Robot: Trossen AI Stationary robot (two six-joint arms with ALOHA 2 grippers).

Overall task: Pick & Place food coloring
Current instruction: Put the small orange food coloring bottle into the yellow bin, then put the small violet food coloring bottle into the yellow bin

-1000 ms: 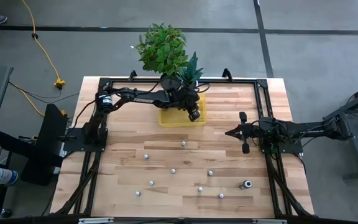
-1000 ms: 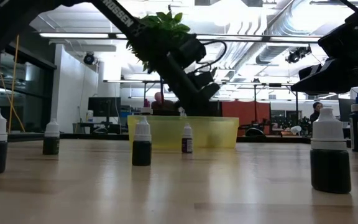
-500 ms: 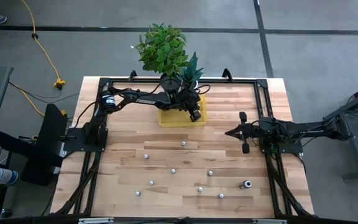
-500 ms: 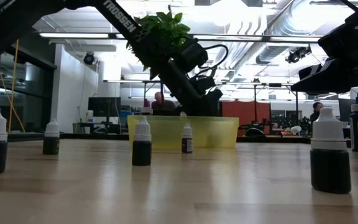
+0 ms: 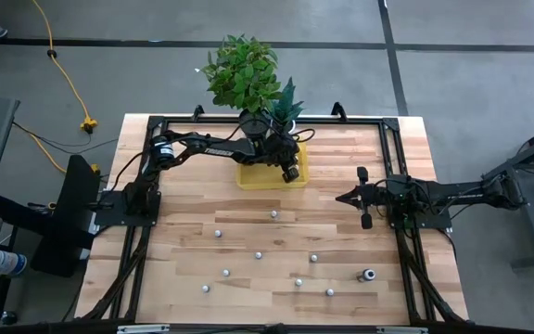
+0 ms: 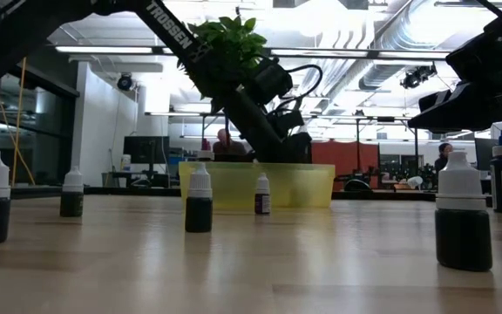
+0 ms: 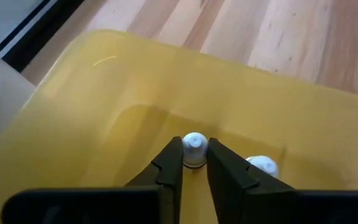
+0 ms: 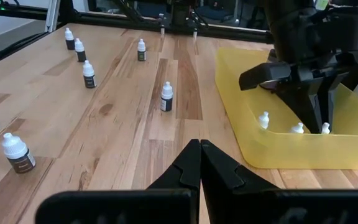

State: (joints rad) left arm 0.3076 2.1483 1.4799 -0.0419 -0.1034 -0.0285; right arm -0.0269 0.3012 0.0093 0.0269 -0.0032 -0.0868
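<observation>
While the left gripper (image 7: 195, 163) stands low inside the yellow tray (image 5: 248, 176) at the table's far side, its jaws sit close around a food coloring bottle (image 7: 195, 149). Open them fully, then rise straight up. The right gripper (image 8: 199, 163), closed and empty, waits at the right.

yellow tray (image 5: 248, 176), white-capped bottles (image 8: 166, 97), green plant (image 5: 242, 71)

One camera looks straight down on the table (image 5: 276, 278); another sits at tabletop level, facing twelve o'clock. Both wrist cameras share the yellow tray (image 7: 104, 93).
</observation>
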